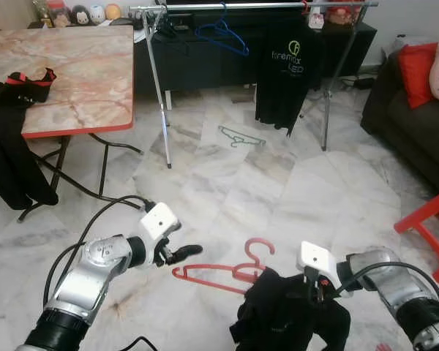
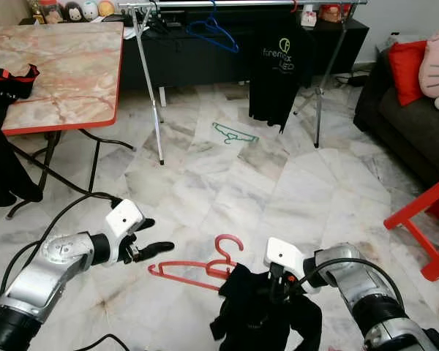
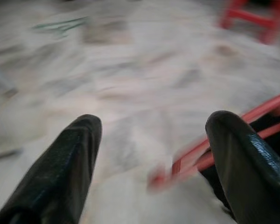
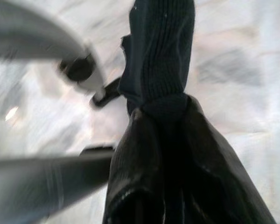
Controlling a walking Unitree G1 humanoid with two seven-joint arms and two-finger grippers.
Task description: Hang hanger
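Your left gripper (image 1: 192, 251) has its jaws released, tips just beside the near end of the red hanger (image 1: 221, 273). The hanger is held up off the floor (image 1: 227, 183), long axis running away from those jaws toward your right side, hook up-floor. Your right gripper (image 4: 154, 154) is clenched on the black garment (image 1: 289, 314) covering the hanger's far end. The left is nearer the bare bar.

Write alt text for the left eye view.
Over a marble floor, the right gripper holds a black garment on a red hanger, while the open left gripper reaches for the hanger's end. Behind stands a clothes rack with a black T-shirt.
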